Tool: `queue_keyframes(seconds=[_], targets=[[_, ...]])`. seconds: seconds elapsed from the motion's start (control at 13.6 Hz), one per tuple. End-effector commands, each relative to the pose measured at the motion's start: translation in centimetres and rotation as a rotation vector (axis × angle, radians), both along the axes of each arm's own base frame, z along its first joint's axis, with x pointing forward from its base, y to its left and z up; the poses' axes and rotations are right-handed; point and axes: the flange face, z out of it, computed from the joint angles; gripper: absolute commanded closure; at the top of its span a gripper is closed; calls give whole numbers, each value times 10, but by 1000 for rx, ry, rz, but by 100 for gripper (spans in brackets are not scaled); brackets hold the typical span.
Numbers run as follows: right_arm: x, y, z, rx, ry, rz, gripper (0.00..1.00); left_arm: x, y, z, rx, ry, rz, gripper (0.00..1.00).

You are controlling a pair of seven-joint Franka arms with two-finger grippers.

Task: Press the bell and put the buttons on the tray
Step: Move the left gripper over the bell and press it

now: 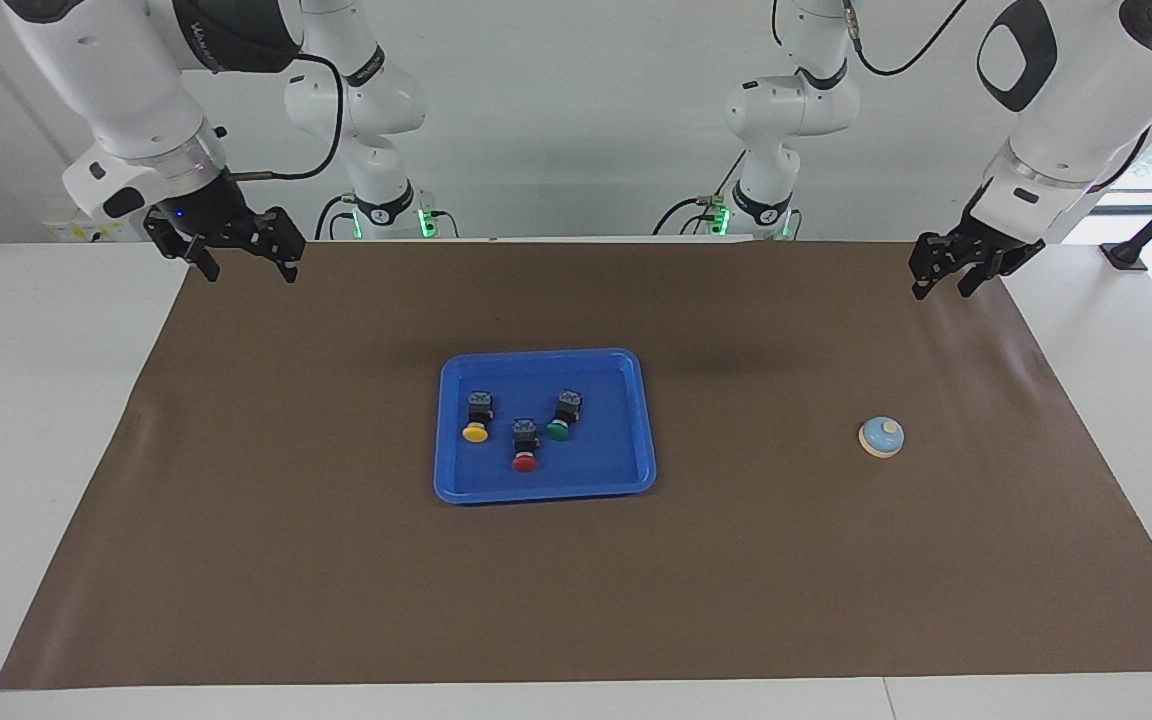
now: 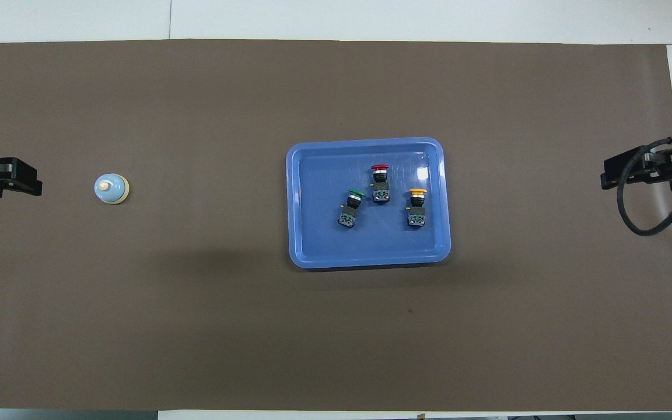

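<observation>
Three buttons [image 1: 522, 427] lie inside the blue tray [image 1: 636, 420], mid-surface; the bell [image 1: 881, 437] sits alone toward the left arm's end. Left claw [image 1: 946, 272], empty and raised over the middle of the mat's left edge, well apart from the bell, fingers unclear. Right claw [image 1: 242, 262], spread and empty, waits over the middle of the opposite edge. Risk: an off-centre press could skid the bell.
</observation>
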Motion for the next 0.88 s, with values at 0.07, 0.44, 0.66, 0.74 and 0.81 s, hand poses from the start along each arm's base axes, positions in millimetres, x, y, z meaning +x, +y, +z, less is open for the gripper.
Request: queue_keyframes(seconds=[0.07,0.44,0.66,0.74,0.81], targets=[[-5,-4,4,-13,-11,27,0,10,9,-51,-6,-11,2,100],[-7,-3,2,-7,-1,88,0,42,34,-154,-8,-49,39,100],[-7,-2,3,-5,-1,86,0,52,27,-203,-10,-77,28,100],[-7,-2,3,-4,-1,86,0,52,30,-207,-10,-89,32,100],[-7,-2,2,1,0,86,0,52,30,-212,-10,-92,32,100]])
